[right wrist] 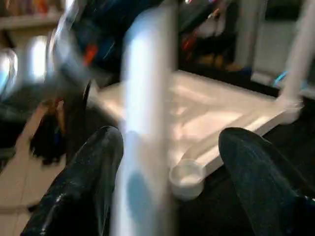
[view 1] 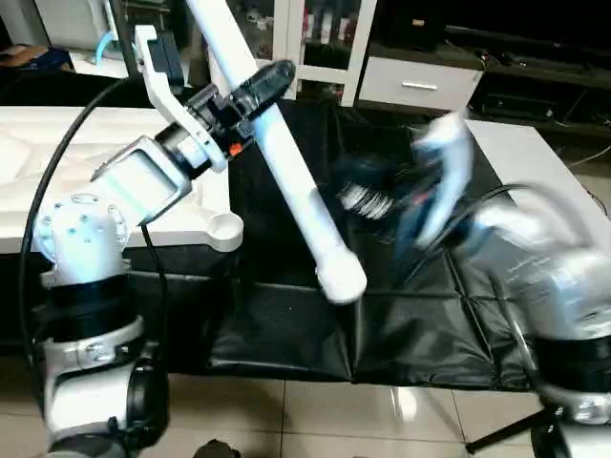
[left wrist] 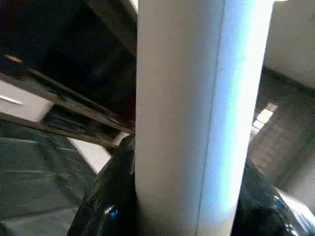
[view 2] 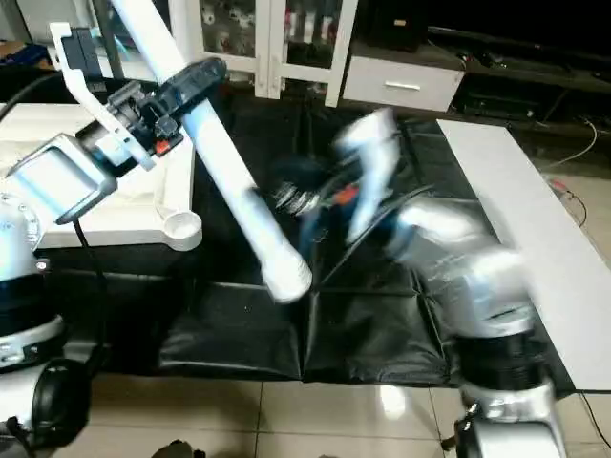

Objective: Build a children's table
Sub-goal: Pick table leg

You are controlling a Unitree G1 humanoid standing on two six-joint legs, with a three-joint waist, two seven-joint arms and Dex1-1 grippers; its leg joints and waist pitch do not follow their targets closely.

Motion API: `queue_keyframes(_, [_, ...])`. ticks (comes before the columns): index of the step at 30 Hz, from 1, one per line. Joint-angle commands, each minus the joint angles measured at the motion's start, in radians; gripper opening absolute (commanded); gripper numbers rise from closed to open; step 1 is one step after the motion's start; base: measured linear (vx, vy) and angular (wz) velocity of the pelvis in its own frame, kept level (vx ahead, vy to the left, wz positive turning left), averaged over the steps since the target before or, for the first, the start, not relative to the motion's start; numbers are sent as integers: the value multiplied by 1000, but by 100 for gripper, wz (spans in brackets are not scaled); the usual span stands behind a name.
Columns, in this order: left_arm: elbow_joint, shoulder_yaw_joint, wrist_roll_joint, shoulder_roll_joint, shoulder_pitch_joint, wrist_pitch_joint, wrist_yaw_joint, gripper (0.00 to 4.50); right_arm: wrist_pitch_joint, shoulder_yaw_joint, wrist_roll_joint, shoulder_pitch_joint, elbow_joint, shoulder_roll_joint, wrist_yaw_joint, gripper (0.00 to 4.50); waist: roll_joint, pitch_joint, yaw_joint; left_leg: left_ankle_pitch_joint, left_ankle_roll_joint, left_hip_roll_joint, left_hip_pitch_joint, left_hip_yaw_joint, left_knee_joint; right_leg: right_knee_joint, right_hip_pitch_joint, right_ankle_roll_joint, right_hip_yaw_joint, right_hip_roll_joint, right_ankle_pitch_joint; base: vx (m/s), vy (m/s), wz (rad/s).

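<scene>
Seating a leg in the corner socket

Our left end effector [view 1: 250, 95] is clamped on the leg [view 1: 296, 191]; the right end effector [right wrist: 170, 162] stands apart, open beside it. We should aim its flared end squarely over the tabletop's [view 1: 57, 181] empty socket [view 1: 225, 227].

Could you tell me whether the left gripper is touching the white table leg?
Touching: in the left eye view the left gripper clamps around the leg.
</scene>
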Motion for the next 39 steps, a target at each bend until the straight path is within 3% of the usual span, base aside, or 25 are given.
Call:
queue_keyframes(1, [-26, -21, -60, 12, -10, 44, -84, 168, 34, -70, 49, -34, 18, -25, -20, 339, 24, -79, 1, -115, -58, 7, 31, 10, -74, -67, 50, -201, 35, -52, -14, 0, 0, 0])
queue_keyframes(3, [-32, -31, -80, 20, -11, 62, -120, 168, 54, -66, 35, -34, 23, -59, -11, 339, 31, -78, 3, -116, -64, 7, 30, 10, -74, -67, 50, -202, 34, -51, -7, 0, 0, 0])
queue_keyframes(5, [-28, -45, -69, 18, -24, 63, -127, 168, 88, -20, 5, -8, 8, -120, 36, 339, 27, -77, 10, -118, -63, 8, 31, 11, -75, -71, 54, -197, 35, -51, -2, 0, 0, 0])
queue_keyframes(8, [-18, -59, -46, 19, -32, 55, -127, 168, 102, 8, 8, 13, -16, -140, 70, 339, 24, -74, 8, -146, -59, 9, 29, 9, -78, -76, 57, -194, 35, -56, -44, 0, 0, 0])
queue_keyframes(9, [-8, -70, -31, 22, -38, 52, -129, 168, 117, 35, 16, 21, -40, -143, 91, 339, 40, -75, 7, -169, -62, 9, 34, 8, -78, -81, 54, -191, 34, -56, -70, 0, 0, 0])
queue_keyframes(10, [0, -77, -21, 25, -42, 50, -131, 168, 128, 55, 22, 26, -57, -146, 107, 339, 34, -74, 5, -176, -59, 10, 34, 8, -78, -82, 56, -190, 34, -55, -76, 0, 0, 0])
queue_keyframes(11, [6, -86, -11, 29, -47, 50, -137, 168, 142, 72, 29, 26, -65, -147, 118, 339, 38, -74, 7, -175, -55, 9, 33, 6, -79, -81, 58, -187, 35, -56, -88, 0, 0, 0])
queue_keyframes(12, [9, -89, -9, 32, -49, 51, -141, 168, 149, 77, 33, 25, -66, -148, 119, 339, 34, -74, 5, -176, -50, 8, 33, 7, -79, -83, 58, -185, 36, -56, -105, 0, 0, 0])
queue_keyframes(19, [33, -149, 39, 68, -76, 42, -216, 168, 204, 154, 52, -23, -9, -165, 184, 339, 44, -75, 7, -159, -50, 8, 31, 7, -77, -82, 55, -194, 35, -56, -113, 0, 0, 0])
queue_keyframes(21, [42, -162, 48, 74, -91, 37, -234, 168, 188, 219, -1, -30, 28, -178, 218, 339, 42, -77, 8, -151, -50, 10, 31, 6, -77, -79, 55, -201, 34, -56, -90, 0, 0, 0])
queue_keyframes(28, [50, -183, 72, 83, -101, 31, -266, 168, 201, 227, 18, -43, 45, -145, 241, 339, 40, -78, 9, -128, -43, 10, 30, 8, -76, -74, 56, -221, 34, -59, -46, 0, 0, 0])
queue_keyframes(33, [58, -194, 74, 84, -103, 33, -309, 168, 165, 262, -14, -58, 97, -143, 268, 339, 41, -75, 9, -160, -48, 10, 31, 9, -77, -79, 54, -216, 35, -61, -97, 0, 0, 0])
queue_keyframes(39, [46, -212, 76, 84, -98, 31, -354, 168, 170, 288, -20, -55, 112, -152, 320, 339, 40, -77, 10, -136, -42, 11, 30, 8, -77, -75, 57, -223, 34, -61, -59, 0, 0, 0])
